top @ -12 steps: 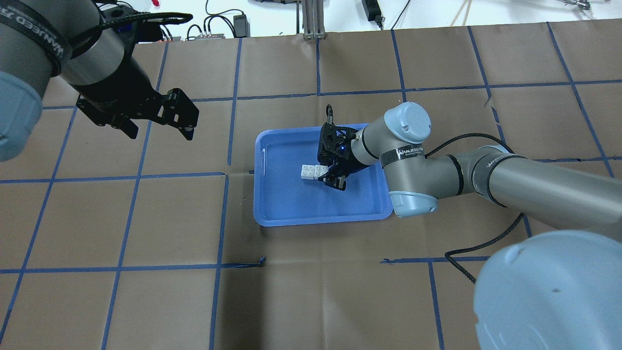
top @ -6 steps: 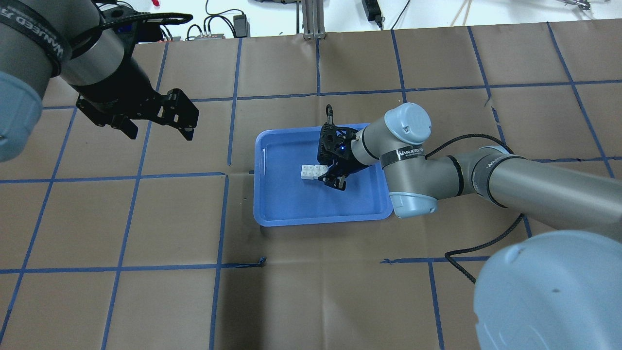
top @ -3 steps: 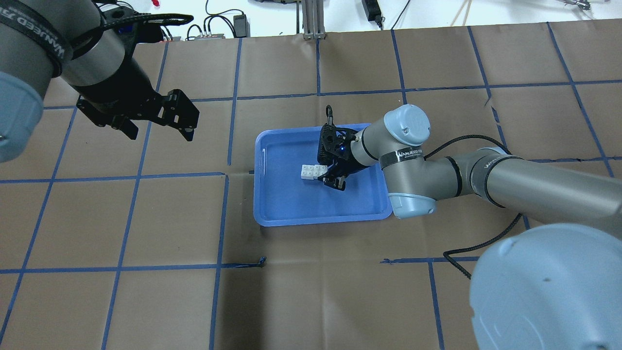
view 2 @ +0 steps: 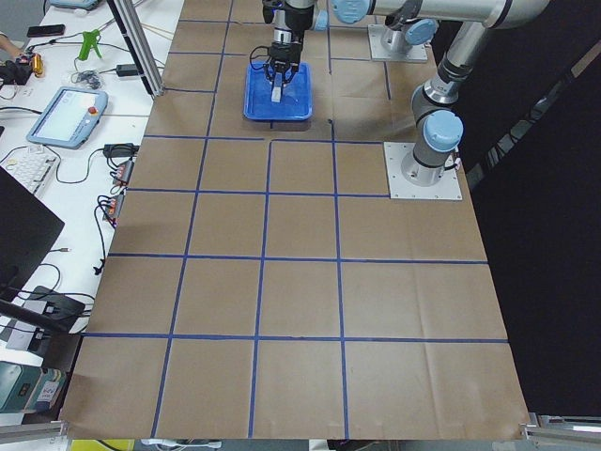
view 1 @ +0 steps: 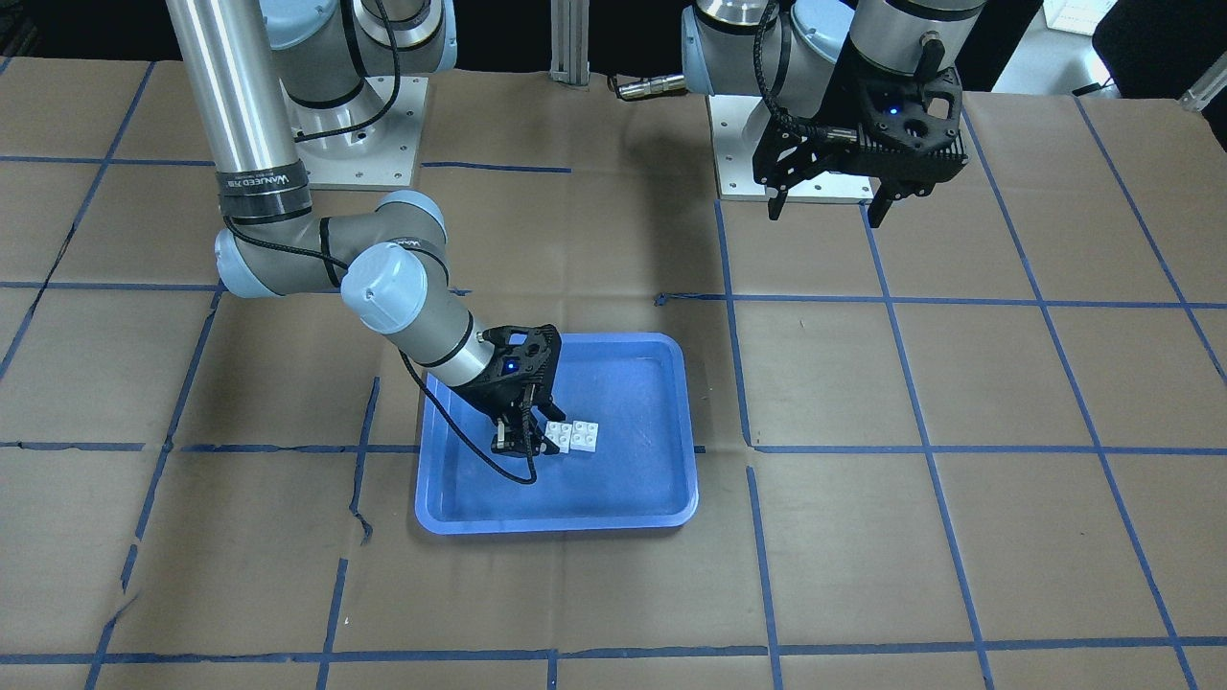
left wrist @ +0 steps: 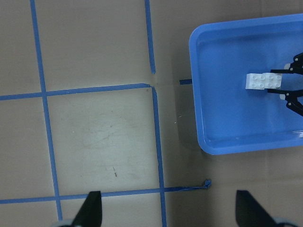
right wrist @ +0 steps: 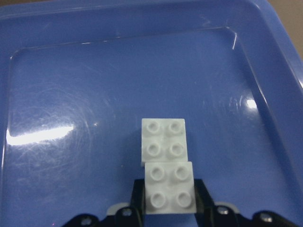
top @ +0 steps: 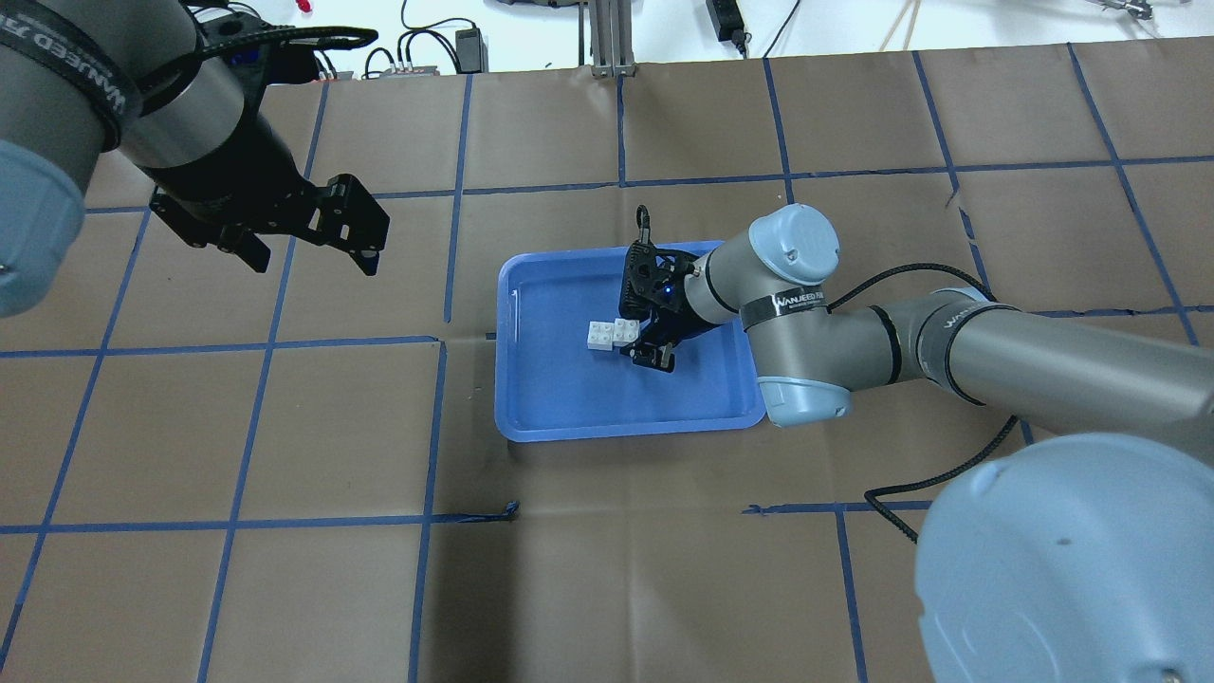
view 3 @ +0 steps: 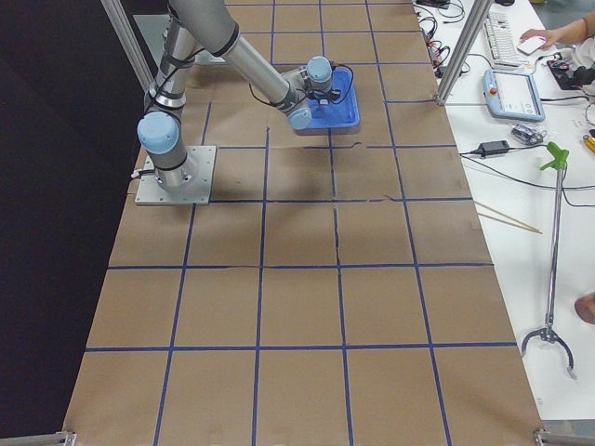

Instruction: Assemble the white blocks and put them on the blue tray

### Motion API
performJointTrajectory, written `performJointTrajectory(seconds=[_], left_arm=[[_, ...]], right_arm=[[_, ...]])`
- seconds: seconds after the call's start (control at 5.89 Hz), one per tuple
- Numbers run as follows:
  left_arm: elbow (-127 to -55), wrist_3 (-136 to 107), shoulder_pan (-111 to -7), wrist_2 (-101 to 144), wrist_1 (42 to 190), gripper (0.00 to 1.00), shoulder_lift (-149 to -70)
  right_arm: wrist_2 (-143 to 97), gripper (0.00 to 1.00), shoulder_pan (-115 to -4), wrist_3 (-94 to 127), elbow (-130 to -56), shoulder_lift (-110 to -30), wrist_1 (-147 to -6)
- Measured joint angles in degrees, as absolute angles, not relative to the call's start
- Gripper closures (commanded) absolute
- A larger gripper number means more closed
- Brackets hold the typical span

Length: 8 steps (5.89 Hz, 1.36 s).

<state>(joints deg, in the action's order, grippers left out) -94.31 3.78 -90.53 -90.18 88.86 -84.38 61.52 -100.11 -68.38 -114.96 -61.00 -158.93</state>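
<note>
The two white blocks [top: 612, 334] are joined end to end, studs up, in the middle of the blue tray [top: 626, 432]. My right gripper [top: 634, 340] reaches into the tray and is opening around the nearer block. In the right wrist view the black fingers [right wrist: 201, 191] stand on both sides of that block [right wrist: 169, 188], and the other block [right wrist: 164, 141] sticks out ahead. The blocks [view 1: 572, 436] sit at or just above the tray floor [view 1: 556, 522]. My left gripper [top: 313, 258] is open and empty, high above the table to the tray's left.
Brown paper with a blue tape grid [top: 436, 427] covers the table. The arm bases [view 1: 364, 134] stand on plates at the robot's edge. Cables and a power brick [top: 469, 43] lie beyond the far edge. A black cable [top: 948, 465] trails from the right arm.
The right arm's near joints have shifted very slightly. The right gripper, the blocks and the left gripper stay where they were.
</note>
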Motion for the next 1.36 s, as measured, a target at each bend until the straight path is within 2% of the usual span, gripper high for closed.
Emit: performJointTrajectory(seconds=[0.51, 0.85, 1.02, 1.36], left_arm=[[-94.3, 3.8, -90.5, -90.1, 88.9, 0.01, -84.4], [-94.3, 3.8, -90.5, -90.1, 88.8, 0.01, -84.4], [-94.4, 3.9, -90.4, -90.2, 88.8, 0.01, -84.4], [-94.7, 4.0, -90.6, -90.3, 89.1, 0.01, -84.6]], right_arm=[[61.4, 0.30, -100.1, -68.2, -115.0, -61.0, -159.0], [61.5, 0.17, -100.1, -67.9, -115.0, -61.1, -158.9], [61.5, 0.00, -100.2, -67.2, -115.0, -61.2, -158.8], [61.9, 0.00, -100.5, -65.6, -114.8, -61.8, -158.4]])
